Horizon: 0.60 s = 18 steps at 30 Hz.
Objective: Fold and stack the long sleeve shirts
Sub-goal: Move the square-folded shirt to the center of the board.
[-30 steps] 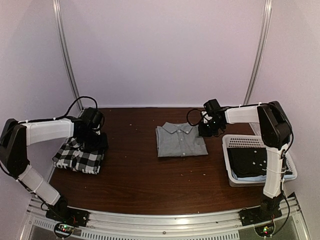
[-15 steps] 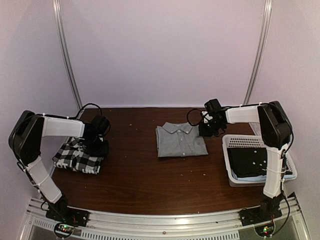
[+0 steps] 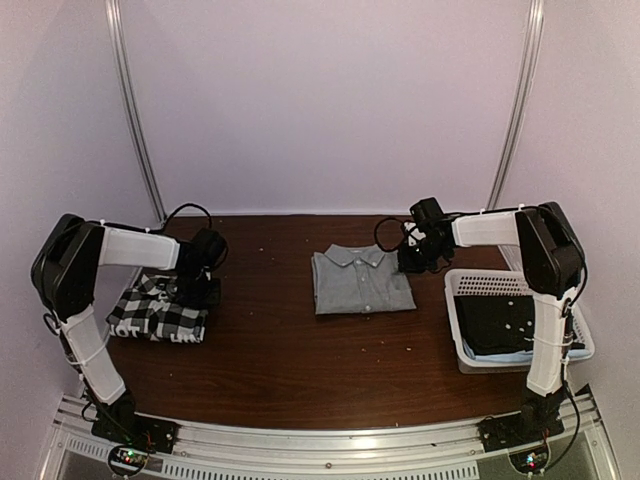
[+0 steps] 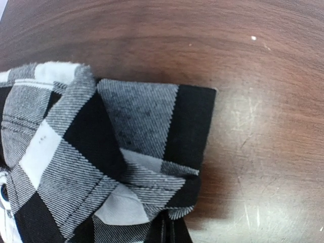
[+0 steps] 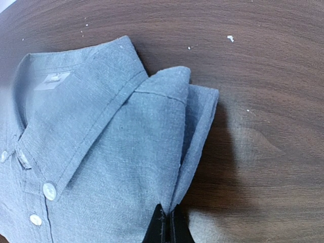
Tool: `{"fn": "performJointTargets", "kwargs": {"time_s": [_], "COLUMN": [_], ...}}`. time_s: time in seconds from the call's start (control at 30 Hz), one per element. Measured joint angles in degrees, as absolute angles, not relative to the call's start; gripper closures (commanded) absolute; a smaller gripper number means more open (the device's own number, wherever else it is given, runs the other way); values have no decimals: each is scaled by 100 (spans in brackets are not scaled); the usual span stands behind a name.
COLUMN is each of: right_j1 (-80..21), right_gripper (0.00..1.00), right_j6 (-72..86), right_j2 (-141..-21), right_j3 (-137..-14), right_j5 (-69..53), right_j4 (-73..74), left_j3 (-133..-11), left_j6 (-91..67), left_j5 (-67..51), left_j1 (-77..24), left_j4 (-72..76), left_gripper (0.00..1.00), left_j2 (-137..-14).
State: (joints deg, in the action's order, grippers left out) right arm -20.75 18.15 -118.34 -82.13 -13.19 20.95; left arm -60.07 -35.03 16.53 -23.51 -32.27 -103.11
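On the dark brown wooden table (image 3: 300, 350) lie two folded long sleeve shirts: a plain mid-grey collared cloth shirt (image 3: 362, 281) at the centre, buttons up, and a black-and-white checked cloth shirt (image 3: 158, 310) well apart from it at the left edge. The right gripper (image 5: 164, 225) is pinched tight on the grey shirt's folded right edge, just below the collar. The left gripper (image 4: 168, 234) is clamped on a folded corner at the checked shirt's right side. One white slotted plastic basket (image 3: 500, 362) sits at the table's right side, holding a dark cloth with small pale specks over a light blue layer. Since a second ago the left arm has raised its elbow, and its jaws, then apart, have come together. The right arm and grey shirt have not moved.
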Motion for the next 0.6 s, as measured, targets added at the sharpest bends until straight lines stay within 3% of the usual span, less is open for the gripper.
{"fn": "performJointTargets", "kwargs": {"time_s": [0.27,0.6], "right_j1": [-2073,-2071], "right_gripper": [100,100], "right_j6": [1813,1806], "right_j2": [-11834,-11834], "right_j3": [-8213,-8213], "right_j5": [-1332,-1365], "right_j4": [2093,2093], "left_j3": [-6536,-7443], "left_j6": [-3535,-4023], "left_j5": [1339,-95], "left_j1": [-2644,-3004], "left_j4": [-3286,-2744], "left_gripper": [100,100], "left_j2": [-10656,-11343]}}
